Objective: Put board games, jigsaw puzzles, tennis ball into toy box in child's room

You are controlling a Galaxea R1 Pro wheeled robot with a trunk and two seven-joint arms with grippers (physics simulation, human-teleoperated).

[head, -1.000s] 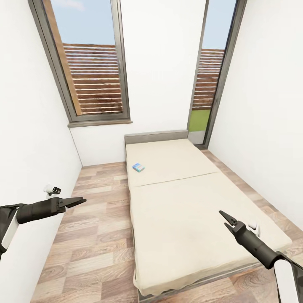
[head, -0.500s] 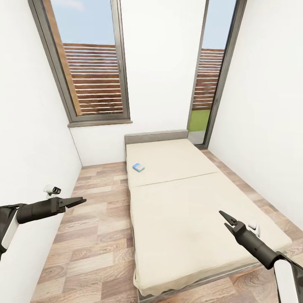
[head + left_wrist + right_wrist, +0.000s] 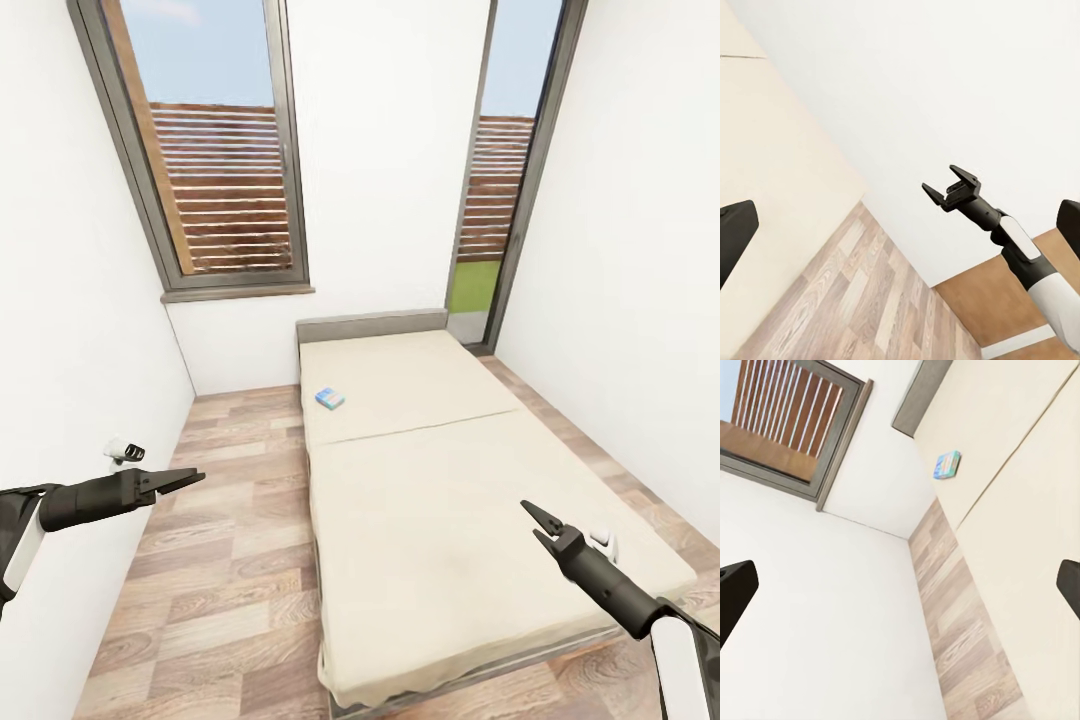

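One board game [image 3: 329, 398], the small blue box, lies near the bed's [image 3: 480, 520] left edge, toward the headboard. Both grippers, left [image 3: 190, 478] and right [image 3: 530, 516], stand parted and empty. Recommended: advance along the left floor strip, then descend squarely over the box.

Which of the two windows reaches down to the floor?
The narrow right window, beside the bed's headboard. The wider left window stops at a grey sill above the floor.
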